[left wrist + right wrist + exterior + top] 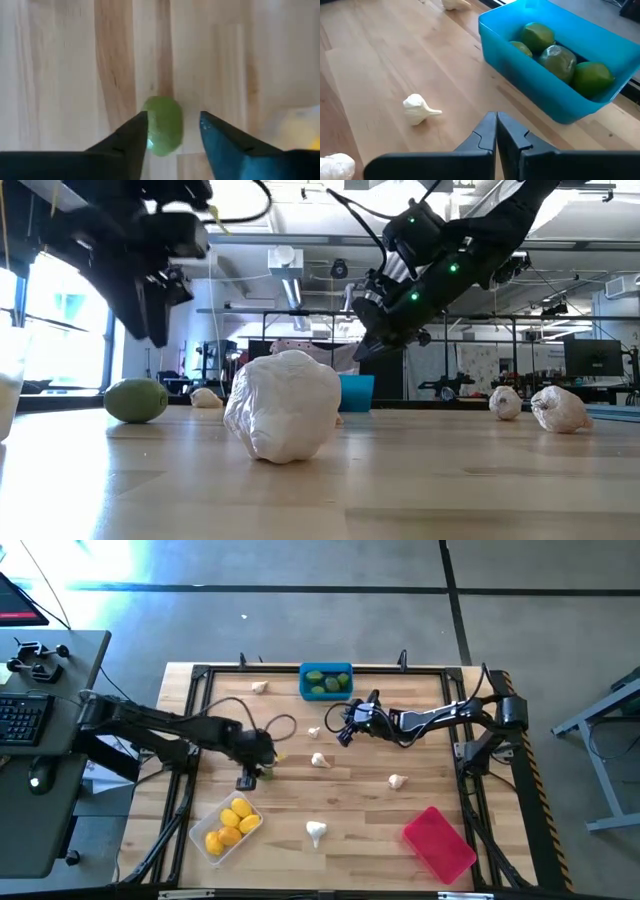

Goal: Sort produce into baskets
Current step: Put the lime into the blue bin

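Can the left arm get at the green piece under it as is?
Probably yes. The left tool is open and hangs over the green piece, which lies alone on the bare table between the two fingers, with nothing over it. The right tool is shut, far off by the blue basket.

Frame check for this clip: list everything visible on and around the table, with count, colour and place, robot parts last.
Blue basket: one, far edge, holding green pieces; four show in the right wrist view.
Clear basket: one, near left, holding yellow lemon-like pieces, about five.
Red basket: one, near right, nothing visible inside.
Loose green piece: one, on the wood under the left tool.
Garlic bulbs: five whitish, loose on the wood, at.
Table: light wood.
Keyboard: one, black, on the desk at left.
Left tool: open, straddling the loose green piece.
Right tool: shut, empty, near the blue basket.
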You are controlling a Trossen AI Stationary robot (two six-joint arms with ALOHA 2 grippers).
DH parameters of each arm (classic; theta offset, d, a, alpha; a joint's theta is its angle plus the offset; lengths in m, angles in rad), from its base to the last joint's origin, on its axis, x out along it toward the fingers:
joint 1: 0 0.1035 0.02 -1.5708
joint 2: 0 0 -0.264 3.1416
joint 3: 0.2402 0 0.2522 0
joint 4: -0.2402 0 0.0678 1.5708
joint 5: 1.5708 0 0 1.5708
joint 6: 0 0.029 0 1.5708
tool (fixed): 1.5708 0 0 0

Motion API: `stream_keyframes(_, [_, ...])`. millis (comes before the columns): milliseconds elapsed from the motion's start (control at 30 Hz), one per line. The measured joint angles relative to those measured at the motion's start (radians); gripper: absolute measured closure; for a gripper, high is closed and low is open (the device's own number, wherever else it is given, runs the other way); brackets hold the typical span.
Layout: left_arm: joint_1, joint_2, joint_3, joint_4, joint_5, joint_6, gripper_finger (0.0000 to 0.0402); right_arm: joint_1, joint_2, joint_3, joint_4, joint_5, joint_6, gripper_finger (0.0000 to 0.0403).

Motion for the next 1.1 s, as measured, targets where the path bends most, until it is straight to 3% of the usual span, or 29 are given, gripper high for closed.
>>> stream_keyframes(300, [-0.011,0.189,0.111,-0.097,-0.039,0.027,0.0147,0.000,0.000,0.000,-0.005,0.012,-0.011,0.0403])
stream_keyframes(700, [-0.008,0.337,0.112,-0.114,-0.035,0.070,0.0137,0.000,0.000,0.000,-0.008,0.014,-0.042,0.0403])
stream_keyframes(867, [0.006,0.354,0.111,-0.071,-0.062,0.071,0.0173,0.000,0.000,0.000,-0.008,0.014,-0.042,0.0403])
stream_keyframes(1100, [0.113,0.312,0.111,-0.026,-0.128,0.148,0.0288,0.005,0.000,0.001,0.008,0.018,-0.042,0.0403])
